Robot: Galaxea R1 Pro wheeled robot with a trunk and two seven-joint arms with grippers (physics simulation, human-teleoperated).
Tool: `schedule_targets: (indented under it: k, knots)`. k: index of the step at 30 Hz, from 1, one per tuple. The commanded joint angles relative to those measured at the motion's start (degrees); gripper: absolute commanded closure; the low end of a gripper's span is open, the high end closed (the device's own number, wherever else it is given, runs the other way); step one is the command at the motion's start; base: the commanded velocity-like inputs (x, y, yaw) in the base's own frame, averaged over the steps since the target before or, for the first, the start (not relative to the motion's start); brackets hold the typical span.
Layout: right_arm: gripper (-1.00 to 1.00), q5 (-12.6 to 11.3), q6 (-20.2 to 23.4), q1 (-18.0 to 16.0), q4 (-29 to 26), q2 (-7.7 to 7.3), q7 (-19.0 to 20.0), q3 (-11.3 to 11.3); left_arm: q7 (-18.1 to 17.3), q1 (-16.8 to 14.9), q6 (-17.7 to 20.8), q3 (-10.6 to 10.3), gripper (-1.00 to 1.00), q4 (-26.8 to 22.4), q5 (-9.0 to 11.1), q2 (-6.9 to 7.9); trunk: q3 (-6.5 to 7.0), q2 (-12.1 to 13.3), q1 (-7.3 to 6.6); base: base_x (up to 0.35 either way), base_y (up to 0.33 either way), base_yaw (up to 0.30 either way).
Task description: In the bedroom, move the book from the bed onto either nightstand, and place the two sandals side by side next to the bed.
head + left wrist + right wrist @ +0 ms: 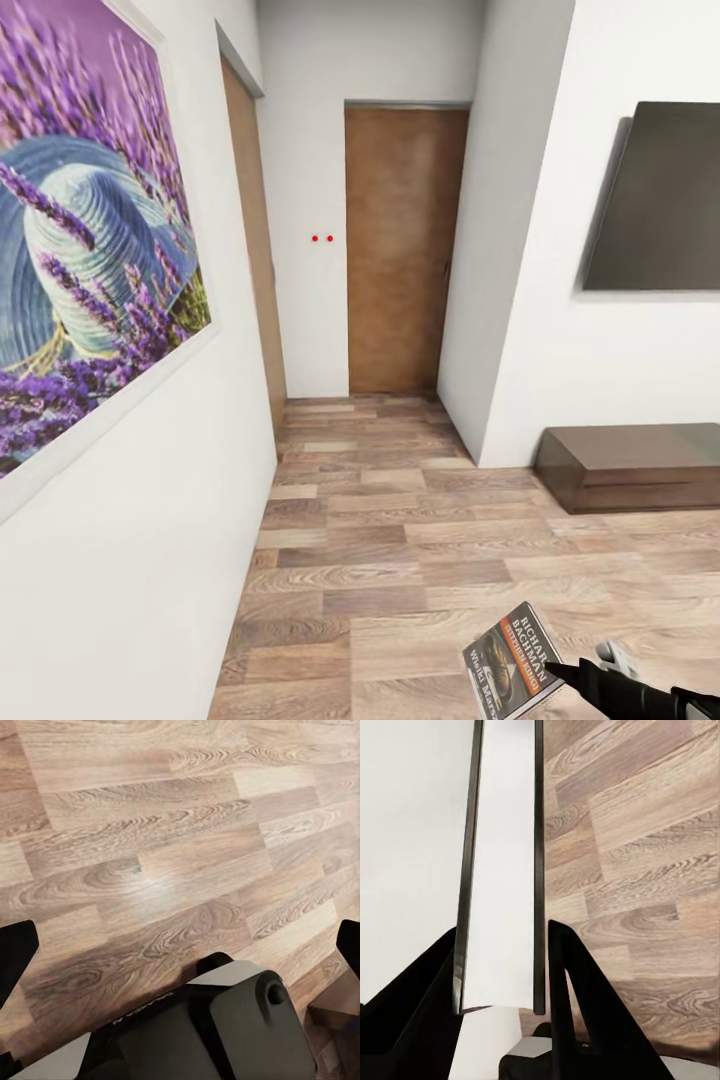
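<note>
Wood-plank hallway floor [400, 520] stretches toward a closed door [405, 250]. We carry the book [515, 665] pinched edge-on in our right gripper [502, 967], jaws closed against its covers, so it travels securely. Our left gripper [180, 945] hangs spread wide, empty.

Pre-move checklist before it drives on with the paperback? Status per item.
1. Dark grey paperback with orange band in right gripper: ok, black fingers clamp both covers, page edges showing between.
2. Left gripper free: ok, open over bare wood-plank floor.
3. Nightstand or bed in sight: not ok, head view faces a hallway with a closed brown door.
4. Floor ahead free of obstacles: ok in the stretch shown.
5. Side clearance: cannot tell; white wall with lavender picture close on the left, low dark-brown cabinet on the right.
</note>
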Motion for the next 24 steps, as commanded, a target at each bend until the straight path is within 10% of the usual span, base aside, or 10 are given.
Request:
schedule_targets:
  k: [1, 24]
  knots:
    - [1.00, -0.7, 0.4, -0.1, 0.1, 0.00, 0.3, 0.2, -0.1, -0.1, -0.4, -0.5, -1.00, 0.0, 0.3, 0.02, -0.10, -0.1, 0.06, 0.332, 0.000, 0.000]
    - [1.00, -0.6, 0.4, -0.1, 0.1, 0.00, 0.3, 0.2, -0.1, 0.0, -0.4, -0.5, -1.00, 0.0, 0.3, 0.03, -0.10, -0.1, 0.06, 0.328, 0.000, -0.041]
